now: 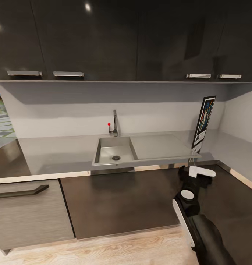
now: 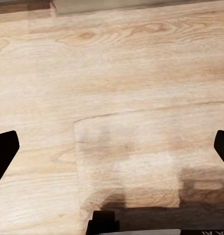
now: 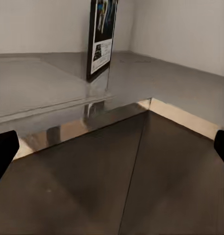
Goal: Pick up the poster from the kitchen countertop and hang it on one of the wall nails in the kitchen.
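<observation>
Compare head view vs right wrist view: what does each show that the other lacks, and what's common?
Head view alone: the rectangular steel sink, the chrome tap with its red-tipped lever, the dark upper cabinets with pale bar handles and the pale wood floor.

Right wrist view alone: the right hand's two dark fingertips at the frame's edges, set wide apart, nothing between them.

Both: the black-framed portrait film poster standing upright on the smooth pale grey countertop, plus the dark lower cabinet fronts.
</observation>
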Robot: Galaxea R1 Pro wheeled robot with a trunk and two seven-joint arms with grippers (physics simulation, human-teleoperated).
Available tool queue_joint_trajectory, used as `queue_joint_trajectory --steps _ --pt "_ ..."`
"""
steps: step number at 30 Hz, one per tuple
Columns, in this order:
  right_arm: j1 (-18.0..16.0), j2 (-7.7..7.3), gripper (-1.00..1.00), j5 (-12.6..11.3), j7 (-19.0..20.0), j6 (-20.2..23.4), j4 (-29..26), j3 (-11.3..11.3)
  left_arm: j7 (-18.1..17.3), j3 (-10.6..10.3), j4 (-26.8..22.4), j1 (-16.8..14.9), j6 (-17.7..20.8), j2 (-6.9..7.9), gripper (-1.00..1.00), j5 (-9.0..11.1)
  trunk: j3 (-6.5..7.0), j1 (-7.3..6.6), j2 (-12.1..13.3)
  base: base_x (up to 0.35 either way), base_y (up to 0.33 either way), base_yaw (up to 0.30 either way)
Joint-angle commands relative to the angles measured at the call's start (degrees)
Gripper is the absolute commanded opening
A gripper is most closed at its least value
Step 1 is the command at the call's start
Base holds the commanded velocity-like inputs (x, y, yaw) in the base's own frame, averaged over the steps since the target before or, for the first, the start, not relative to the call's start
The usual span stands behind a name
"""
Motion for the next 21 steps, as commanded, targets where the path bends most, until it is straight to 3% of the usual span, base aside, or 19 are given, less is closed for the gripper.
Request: queue_joint_trajectory --steps 1,3,8,9,14,21 --pt "-1.3 0.0 1.0 -0.1 -0.5 1.6 0.0 0.2 0.0 0.1 0.0 0.0 0.0 0.0 1.0 0.0 -0.05 0.0 0.0 0.001 -0.001 0.0" --pt "-5.7 0.0 1.0 -0.4 -0.9 5.7 0.0 0.4 0.0 0.1 1.0 0.0 0.0 0.0 1.0 0.1 -0.05 0.0 0.0 0.0 0.0 0.0" --pt "-11.8 0.0 1.0 -0.6 -1.0 9.0 1.0 0.6 0.0 0.1 1.8 0.0 0.0 -0.06 1.0 0.1 -0.05 0.0 0.0 0.0 0.0 0.0" --pt "-15.7 -0.04 1.0 -0.7 0.1 10.4 4.3 0.5 0.0 0.2 2.0 0.0 0.0 -0.04 1.0 0.1 -0.05 0.0 0.0 0.01 0.0 0.0" --pt "-17.7 -0.68 1.0 -0.6 7.8 10.7 8.7 0.0 0.0 1.1 2.1 0.0 0.0 0.0 1.0 0.2 -0.05 0.0 0.0 0.166 -0.064 0.0" --pt "-18.4 -0.84 1.0 -0.7 9.3 10.3 11.7 -0.2 0.0 2.1 2.6 0.0 0.0 0.01 1.0 0.1 -0.05 0.0 0.0 0.176 -0.087 0.0"
